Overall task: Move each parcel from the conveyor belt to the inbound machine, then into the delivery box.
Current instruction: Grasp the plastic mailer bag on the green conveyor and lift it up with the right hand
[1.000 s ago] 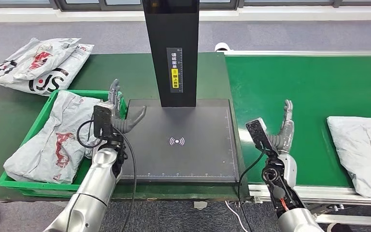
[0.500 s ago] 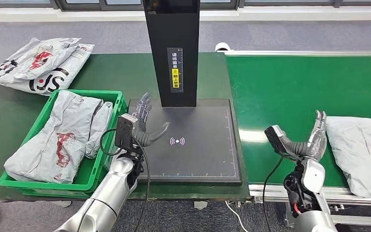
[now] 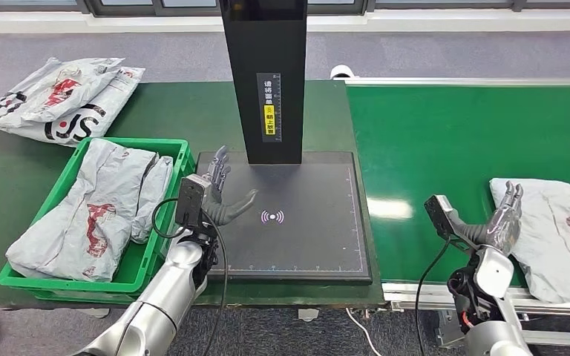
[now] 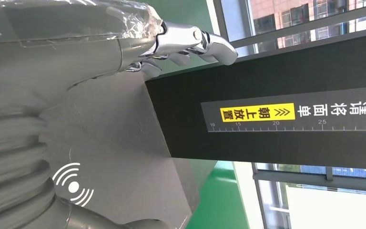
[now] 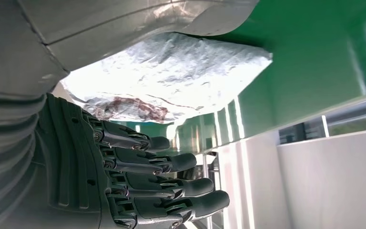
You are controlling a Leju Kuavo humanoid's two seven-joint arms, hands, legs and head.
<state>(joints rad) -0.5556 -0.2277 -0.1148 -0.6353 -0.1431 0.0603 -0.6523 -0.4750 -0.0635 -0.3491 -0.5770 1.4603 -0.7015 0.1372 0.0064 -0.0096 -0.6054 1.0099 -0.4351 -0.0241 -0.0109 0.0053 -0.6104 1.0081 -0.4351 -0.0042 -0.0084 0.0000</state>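
Altogether, one crumpled grey plastic parcel (image 3: pixel 558 237) lies on the green conveyor belt (image 3: pixel 445 141), its far side cut off by the frame edge. At least two similar grey parcels (image 3: pixel 93 211) fill the green plastic crate (image 3: pixel 182 152), and a pile of grey bags (image 3: pixel 59 96) sits beyond it; how many are in that pile is hard to make out. The right hand (image 3: pixel 501 222) is raised just beside the belt parcel, fingers spread and straight, holding nothing; whether they touch the wrapper cannot be told. The left hand (image 3: pixel 219 194) hovers over the black scanning platform (image 3: pixel 304 237) by the black column (image 3: pixel 266 74), fingers apart and empty.
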